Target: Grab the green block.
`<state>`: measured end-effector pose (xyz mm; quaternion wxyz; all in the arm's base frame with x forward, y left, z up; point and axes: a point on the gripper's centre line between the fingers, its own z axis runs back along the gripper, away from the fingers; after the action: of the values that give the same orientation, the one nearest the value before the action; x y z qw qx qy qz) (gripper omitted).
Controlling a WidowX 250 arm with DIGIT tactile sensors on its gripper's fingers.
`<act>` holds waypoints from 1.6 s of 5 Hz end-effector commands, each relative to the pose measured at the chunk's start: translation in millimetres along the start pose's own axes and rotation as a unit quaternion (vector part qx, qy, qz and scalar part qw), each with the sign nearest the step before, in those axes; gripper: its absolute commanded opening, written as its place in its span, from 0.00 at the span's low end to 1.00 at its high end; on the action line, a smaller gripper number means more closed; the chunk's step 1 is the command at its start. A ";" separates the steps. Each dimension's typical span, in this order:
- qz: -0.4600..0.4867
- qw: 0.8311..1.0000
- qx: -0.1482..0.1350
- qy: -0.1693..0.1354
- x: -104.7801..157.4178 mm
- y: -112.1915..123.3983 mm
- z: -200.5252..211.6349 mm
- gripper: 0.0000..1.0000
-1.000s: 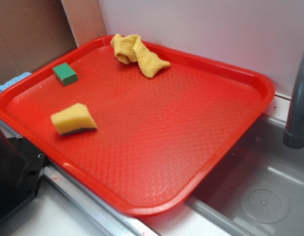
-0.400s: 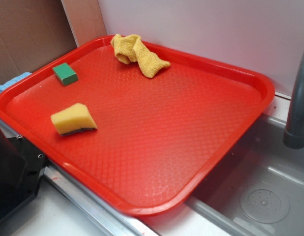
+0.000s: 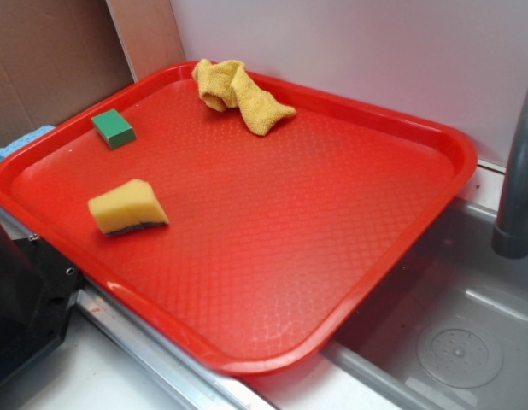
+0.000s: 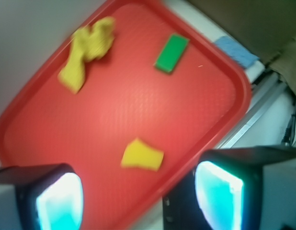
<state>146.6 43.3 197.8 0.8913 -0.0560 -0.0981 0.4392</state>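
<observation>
High over the red tray (image 3: 435, 141), we hold our gripper (image 4: 138, 201) with fingers spread wide, empty; the green block (image 4: 171, 52) lies flat near the tray's far-left corner, unobstructed for a descent.

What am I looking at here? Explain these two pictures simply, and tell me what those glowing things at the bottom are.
This is a robot arm working over a kitchen sink. One picture comes from a fixed camera beside the red plastic tray. The other comes from a camera on the arm's wrist, looking down. The two glowing blocks are the fingers of its jaws, the gripper, spread apart and holding nothing. On the tray lie a small flat green block, a yellow wedge-shaped sponge and a crumpled yellow cloth. The grey metal faucet stands at the right.
</observation>
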 end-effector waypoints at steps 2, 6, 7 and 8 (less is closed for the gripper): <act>0.172 0.977 0.053 -0.112 70.6 16.0 -62.1 1.00; 0.203 0.946 0.137 -0.210 104.3 41.1 -142.6 1.00; 0.216 0.934 0.163 -0.232 112.3 50.1 -159.8 1.00; 0.225 0.929 0.169 -0.242 114.0 54.7 -170.6 1.00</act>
<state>216.7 156.6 23.8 0.7352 0.1908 -0.2045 0.6175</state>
